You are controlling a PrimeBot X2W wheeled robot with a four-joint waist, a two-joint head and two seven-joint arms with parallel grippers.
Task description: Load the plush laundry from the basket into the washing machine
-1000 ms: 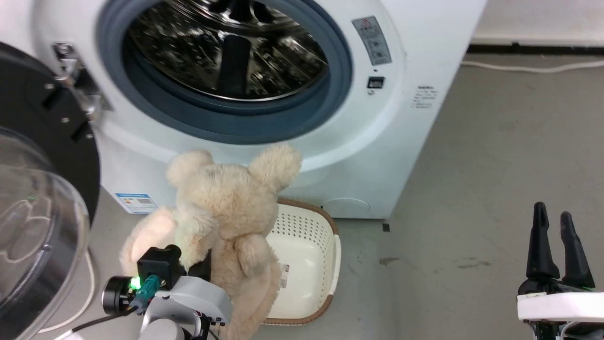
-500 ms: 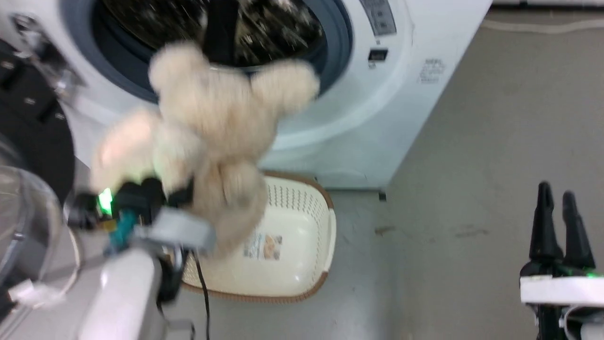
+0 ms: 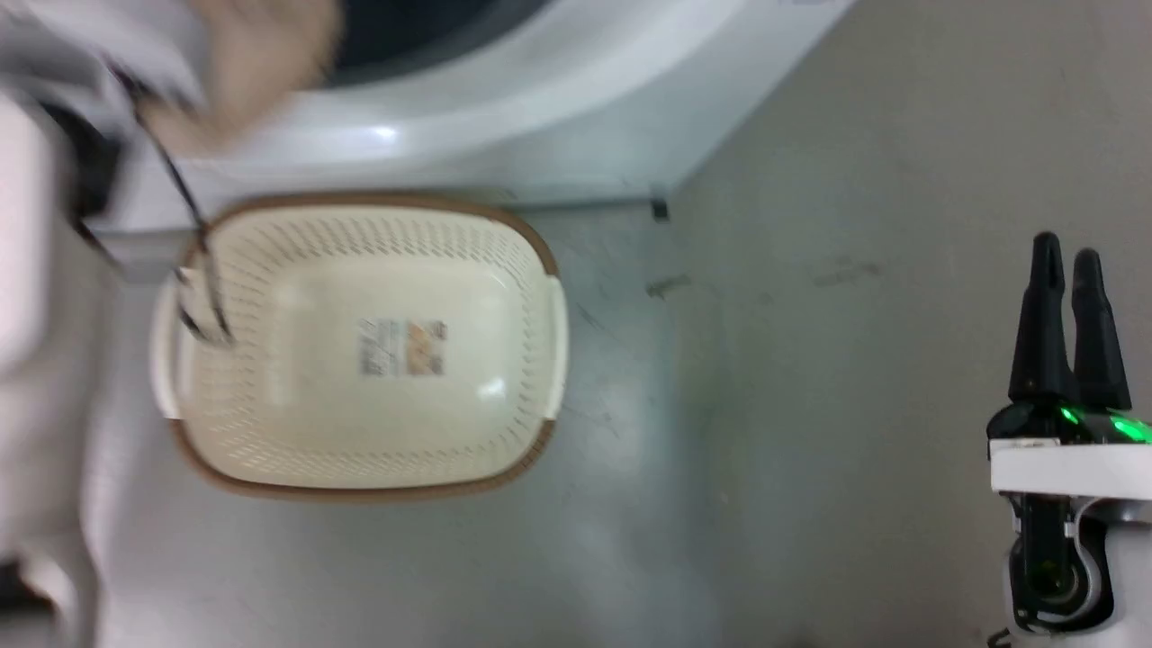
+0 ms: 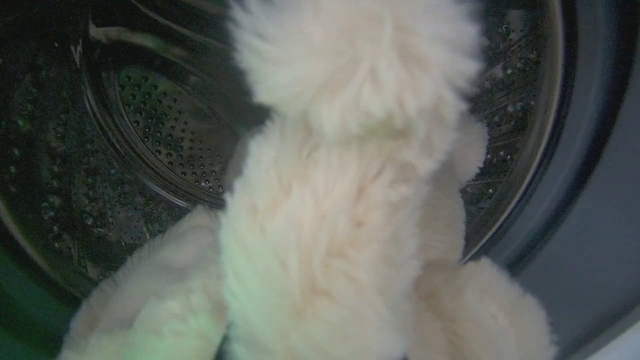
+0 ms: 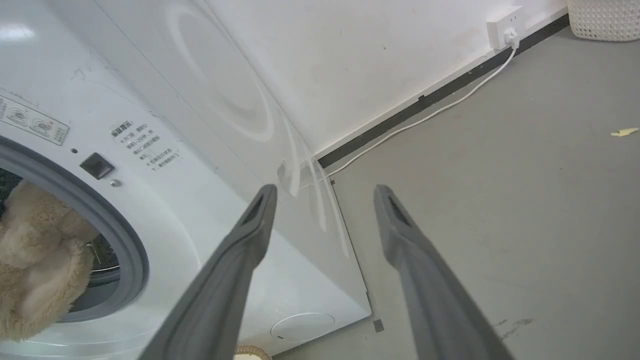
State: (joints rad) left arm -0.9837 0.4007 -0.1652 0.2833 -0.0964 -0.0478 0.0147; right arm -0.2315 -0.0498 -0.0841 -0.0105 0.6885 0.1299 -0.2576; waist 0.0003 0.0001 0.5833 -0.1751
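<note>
Head view, left to right: a pale blur of left arm (image 3: 22, 234) at the edge. Above it is a smear of beige, the bear (image 3: 243, 63), up at the mouth of the washer (image 3: 558, 108). Below sits the basket (image 3: 360, 490), with nothing in it but the sticker (image 3: 402, 347) on its bottom. Way out right, the right gripper (image 3: 1066, 247) hangs over the grey floor (image 3: 810, 405), well apart from the action. Its own wrist view shows both fingers spread, nothing between them.

Left wrist view now: the bear is right in front of the lens, the steel drum (image 4: 165, 130) behind it and the door ring (image 4: 590, 150) down the right. The left gripper's fingers are buried under fur, but they're clamped on the bear. I'd judge something is holding that bear aloft.

The danger? Two limbs trail at the near end, one left, one right, and they don't look past the ring. The right wrist view has the bear in the opening, fur close to the rubber. If it's let go too soon, I reckon the weight hangs outside and the bear slides off the lip to the basket or floor. A limb could also snag the ring.

Heading: the long axis runs near to far, straight into the drum. The rounded end, likely the head, leads and the limbs trail.
</note>
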